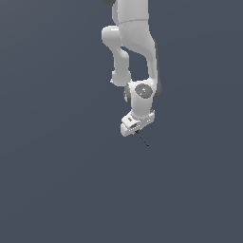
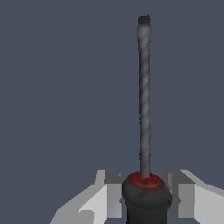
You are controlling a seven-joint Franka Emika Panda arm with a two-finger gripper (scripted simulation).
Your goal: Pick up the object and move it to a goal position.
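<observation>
The object [image 1: 144, 141] is a very thin, straight black rod with a small reddish end next to the gripper. In the exterior view it sticks out below the white gripper [image 1: 136, 128], slanting toward that view's lower right. In the wrist view the object [image 2: 144, 96] shows as a grey-black shaft that rises from a red collar on a dark rounded handle. The gripper [image 2: 144, 181] has that handle between its two light grey fingers [image 2: 109, 192], which press against its sides. The gripper is shut on the object's handle end. The handle's lower part is cut off by the frame edge.
A plain dark grey-blue surface fills both views. The white arm [image 1: 135, 42] comes down from the top of the exterior view. No other object, container or edge shows.
</observation>
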